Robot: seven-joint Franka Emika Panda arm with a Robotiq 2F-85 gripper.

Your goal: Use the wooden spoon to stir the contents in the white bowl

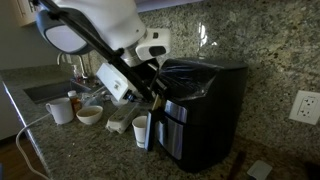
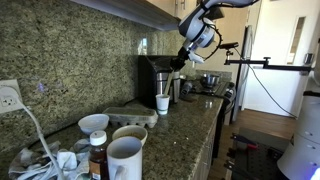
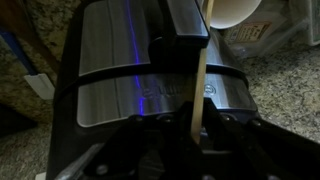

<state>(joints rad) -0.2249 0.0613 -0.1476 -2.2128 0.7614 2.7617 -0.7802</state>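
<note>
In the wrist view the slim tan handle of the wooden spoon runs up from between my jaws to a white cup, where its far end is hidden. My gripper is shut on that handle, by the silver front of an air fryer. In both exterior views the gripper hangs beside the machine, just above the cup. The white bowl with a tan inside sits further along the counter, apart from the gripper.
A white mug and a smaller all-white bowl stand near the white bowl. The black air fryer stands against the granite wall. A sink lies behind, a wall socket to the side.
</note>
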